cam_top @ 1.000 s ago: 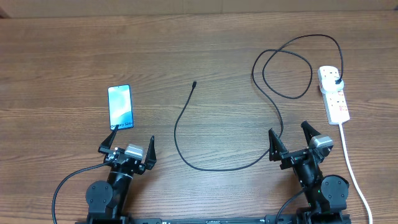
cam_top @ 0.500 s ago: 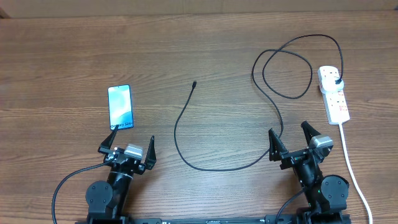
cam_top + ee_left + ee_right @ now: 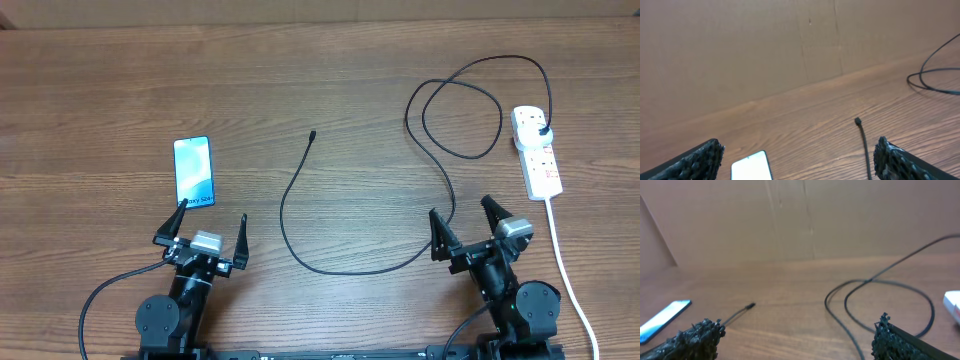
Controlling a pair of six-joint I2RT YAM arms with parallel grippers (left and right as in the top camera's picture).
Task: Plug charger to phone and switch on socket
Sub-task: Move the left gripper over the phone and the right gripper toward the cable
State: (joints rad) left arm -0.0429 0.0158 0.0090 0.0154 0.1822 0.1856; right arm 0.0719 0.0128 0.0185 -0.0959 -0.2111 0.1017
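Phone [image 3: 193, 172]: lying lit on the table [image 3: 100, 80], unplugged. Charger [image 3: 300, 215]: tip lying loose right of phone, plug sitting in socket [image 3: 537, 150] far right of phone. Left fingers [image 3: 241, 235], right fingers [image 3: 438, 228]: gaping wide, holding nothing, awaiting pickup.

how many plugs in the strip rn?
1: the charger plug, seated at the far end of the strip. The other outlets look empty from overhead.
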